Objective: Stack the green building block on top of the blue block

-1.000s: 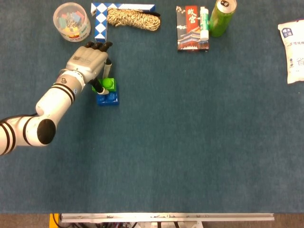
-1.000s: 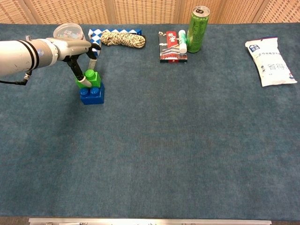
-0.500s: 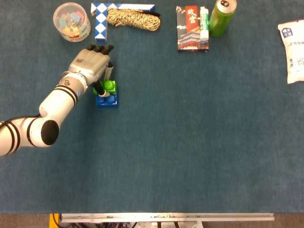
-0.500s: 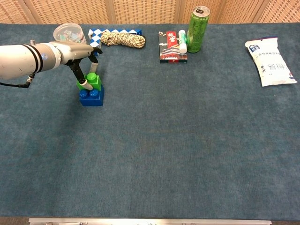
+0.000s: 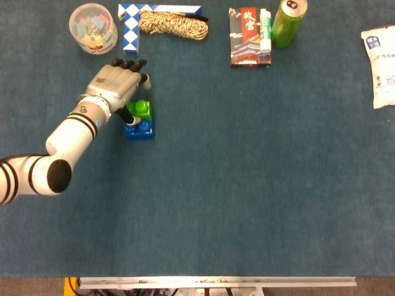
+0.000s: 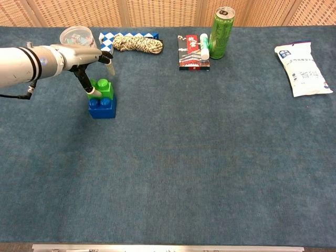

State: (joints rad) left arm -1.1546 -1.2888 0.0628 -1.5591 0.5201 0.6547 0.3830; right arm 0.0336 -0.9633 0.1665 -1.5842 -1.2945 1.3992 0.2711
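Our left hand (image 5: 116, 83) hovers over the green block (image 6: 104, 88), one finger touching its side, fingers apart, gripping nothing. That block sits atop the blue block (image 6: 103, 107), toward the tabletop's (image 5: 247, 185) far left corner.

We see the green building block (image 6: 103, 88) sitting upright atop the blue block (image 6: 102, 107), studs up; the pair stands on the table's far left, around ten o'clock.
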